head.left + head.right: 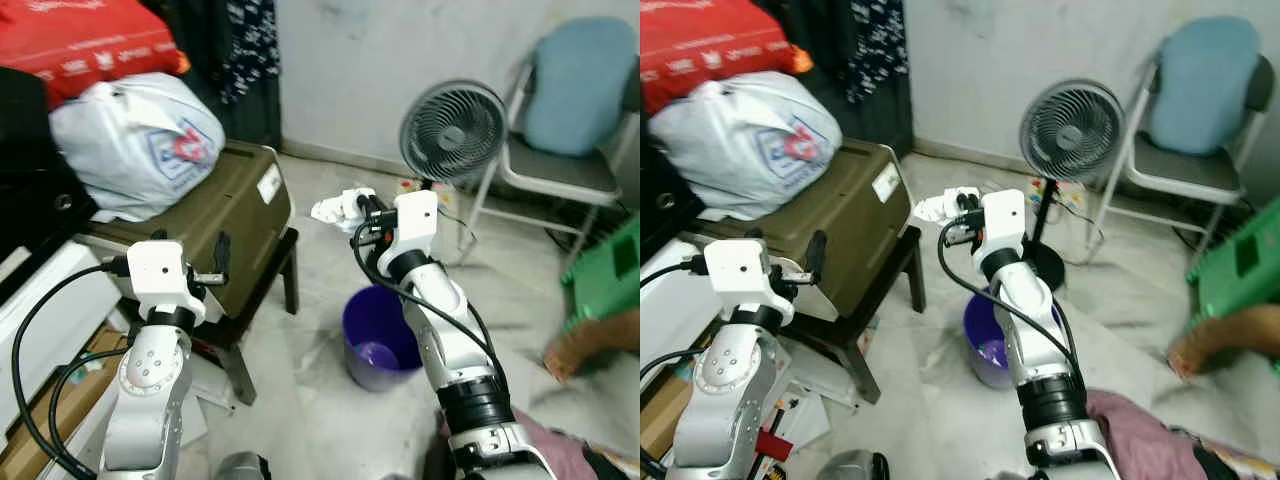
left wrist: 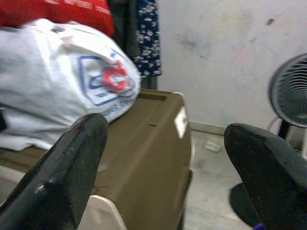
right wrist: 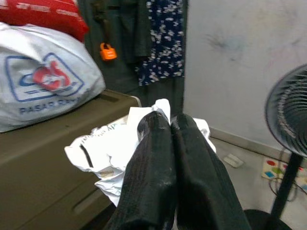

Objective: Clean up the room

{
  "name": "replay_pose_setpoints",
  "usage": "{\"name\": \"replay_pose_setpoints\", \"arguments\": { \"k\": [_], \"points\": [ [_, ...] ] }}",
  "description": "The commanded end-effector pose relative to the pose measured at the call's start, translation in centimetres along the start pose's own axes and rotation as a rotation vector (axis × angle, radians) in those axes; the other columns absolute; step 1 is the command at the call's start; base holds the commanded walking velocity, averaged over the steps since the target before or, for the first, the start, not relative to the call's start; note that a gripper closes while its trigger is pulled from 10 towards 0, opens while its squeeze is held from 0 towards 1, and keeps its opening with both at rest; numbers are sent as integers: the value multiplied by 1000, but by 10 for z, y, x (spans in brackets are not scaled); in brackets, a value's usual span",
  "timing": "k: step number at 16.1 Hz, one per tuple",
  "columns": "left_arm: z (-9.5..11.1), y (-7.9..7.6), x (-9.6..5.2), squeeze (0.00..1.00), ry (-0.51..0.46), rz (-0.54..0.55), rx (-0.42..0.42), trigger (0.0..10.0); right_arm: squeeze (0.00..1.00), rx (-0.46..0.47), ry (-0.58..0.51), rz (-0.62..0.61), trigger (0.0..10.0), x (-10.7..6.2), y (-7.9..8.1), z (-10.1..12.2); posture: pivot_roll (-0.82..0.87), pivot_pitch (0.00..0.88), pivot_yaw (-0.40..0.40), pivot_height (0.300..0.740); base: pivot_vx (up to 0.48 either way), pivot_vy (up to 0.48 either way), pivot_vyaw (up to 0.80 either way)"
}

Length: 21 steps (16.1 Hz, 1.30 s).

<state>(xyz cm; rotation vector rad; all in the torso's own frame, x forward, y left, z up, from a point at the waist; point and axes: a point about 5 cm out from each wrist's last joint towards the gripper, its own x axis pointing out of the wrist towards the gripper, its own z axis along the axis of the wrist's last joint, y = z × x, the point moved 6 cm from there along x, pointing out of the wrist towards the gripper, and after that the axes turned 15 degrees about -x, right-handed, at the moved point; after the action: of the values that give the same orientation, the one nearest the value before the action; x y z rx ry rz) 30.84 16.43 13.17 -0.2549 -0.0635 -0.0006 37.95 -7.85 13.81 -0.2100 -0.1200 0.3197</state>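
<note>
My right gripper [image 1: 362,208] is raised in mid-air above the floor, shut on a crumpled white paper wad [image 1: 336,208]. In the right wrist view the two black fingers [image 3: 158,158] press together with the white paper wad [image 3: 112,148] bunched around them. A purple bucket [image 1: 380,340] stands on the floor below and slightly to the right of that gripper, with some litter inside. My left gripper [image 1: 218,262] is held up beside the olive-brown storage box [image 1: 215,225], open, with nothing between its fingers [image 2: 72,172].
A white plastic bag [image 1: 135,140] lies on the brown box, a red bag [image 1: 85,40] behind it. A standing fan [image 1: 452,130] and a chair with a blue cushion [image 1: 575,100] are at the back right. A green stool [image 1: 610,275] stands at far right. Papers lie on the floor at the left.
</note>
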Motion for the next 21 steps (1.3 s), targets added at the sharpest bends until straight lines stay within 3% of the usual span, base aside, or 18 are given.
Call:
{"name": "replay_pose_setpoints", "arguments": {
  "k": [1,3,10,16,21],
  "points": [
    [6,1,-1,0,-21,4,1,10000,0,3,-5,-17,10000,1,-6,2,-46,0,-14,740,0,0,0],
    [6,-1,-1,0,-21,-6,-2,10000,0,8,-4,-16,10000,2,-5,3,-46,0,-14,740,0,0,0],
    [5,-2,-1,0,-18,-12,-17,10000,0,25,14,-16,10000,3,-5,0,-46,0,-14,740,0,0,-767],
    [5,-4,-1,0,-21,-29,-23,10000,0,25,13,-15,10000,3,-4,0,-44,0,-11,740,0,90,0],
    [5,-6,-1,0,-20,-39,-22,10000,0,24,14,-16,10000,4,-4,0,-44,0,-13,740,287,313,0]
  ]
}}
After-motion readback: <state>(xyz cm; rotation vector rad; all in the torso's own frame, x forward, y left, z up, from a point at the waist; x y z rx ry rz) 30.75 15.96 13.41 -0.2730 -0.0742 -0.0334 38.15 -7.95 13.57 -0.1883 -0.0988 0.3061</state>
